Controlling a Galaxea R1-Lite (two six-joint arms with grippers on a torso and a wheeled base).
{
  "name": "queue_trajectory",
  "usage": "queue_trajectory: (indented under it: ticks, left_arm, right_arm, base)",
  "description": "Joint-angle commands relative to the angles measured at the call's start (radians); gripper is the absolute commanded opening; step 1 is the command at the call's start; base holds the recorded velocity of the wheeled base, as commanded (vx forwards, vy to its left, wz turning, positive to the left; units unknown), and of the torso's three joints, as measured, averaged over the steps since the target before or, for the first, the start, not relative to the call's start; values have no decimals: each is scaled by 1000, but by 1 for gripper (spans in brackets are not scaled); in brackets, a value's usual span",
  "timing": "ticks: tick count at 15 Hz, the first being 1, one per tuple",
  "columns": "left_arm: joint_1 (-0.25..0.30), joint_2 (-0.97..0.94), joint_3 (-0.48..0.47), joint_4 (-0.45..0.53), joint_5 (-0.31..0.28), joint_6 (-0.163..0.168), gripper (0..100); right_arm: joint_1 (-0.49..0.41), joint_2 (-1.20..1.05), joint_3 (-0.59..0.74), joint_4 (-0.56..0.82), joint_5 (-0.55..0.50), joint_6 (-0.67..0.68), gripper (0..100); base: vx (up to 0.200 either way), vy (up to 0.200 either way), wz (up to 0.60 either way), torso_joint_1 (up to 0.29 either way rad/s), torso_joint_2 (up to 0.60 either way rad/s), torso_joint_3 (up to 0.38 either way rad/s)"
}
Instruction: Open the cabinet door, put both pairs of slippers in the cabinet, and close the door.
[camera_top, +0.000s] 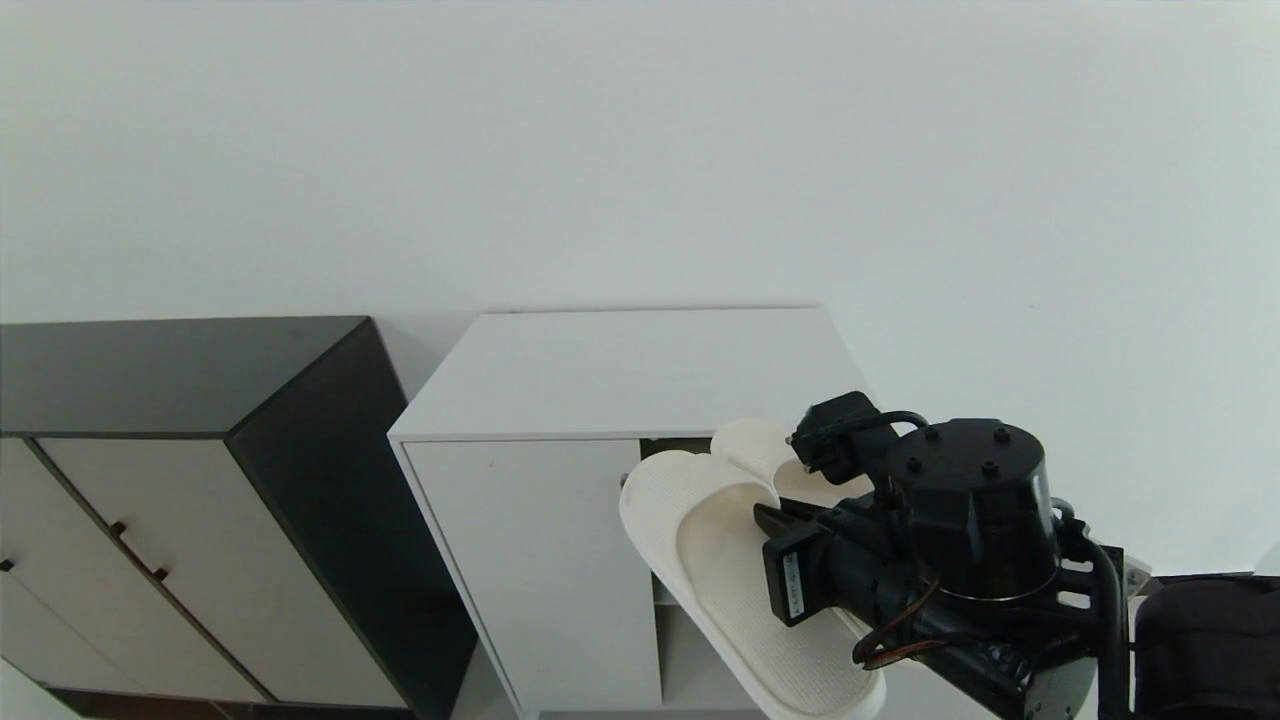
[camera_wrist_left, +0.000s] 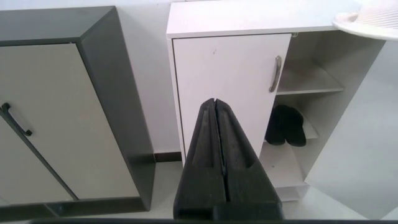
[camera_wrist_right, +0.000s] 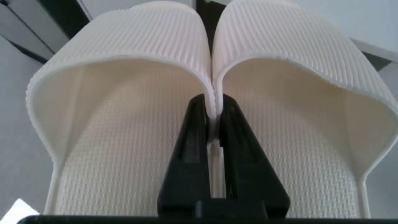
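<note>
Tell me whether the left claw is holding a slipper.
No, the left claw is shut on itself, with nothing between its jaws.

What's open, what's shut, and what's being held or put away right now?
white cabinet: right side open, left door shut.
white slippers: pair held up in front of the open side.
right gripper: shut on the white slippers.
left gripper: shut, empty.
dark slippers: sitting on a shelf inside the white cabinet.
black cabinet: doors shut.
</note>
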Motion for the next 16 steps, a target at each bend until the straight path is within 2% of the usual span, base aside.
queue_trajectory:
  ticks: [1, 9, 16]
  left_arm:
    - [0, 0, 0, 0, 0, 0, 0]
    - [0, 0, 0, 0, 0, 0, 0]
    - [0, 0, 0, 0, 0, 0, 0]
  right_arm:
    - [-2, -9, 5, -1, -1, 0, 0]
    - [-2, -3, 8, -1, -1, 0, 0]
    - [-2, 11, 10, -1, -1, 0, 0]
  base:
    - [0, 0, 0, 0, 0, 0]
    - [0, 0, 0, -11, 19, 13]
    - [0, 0, 0, -209, 495, 278]
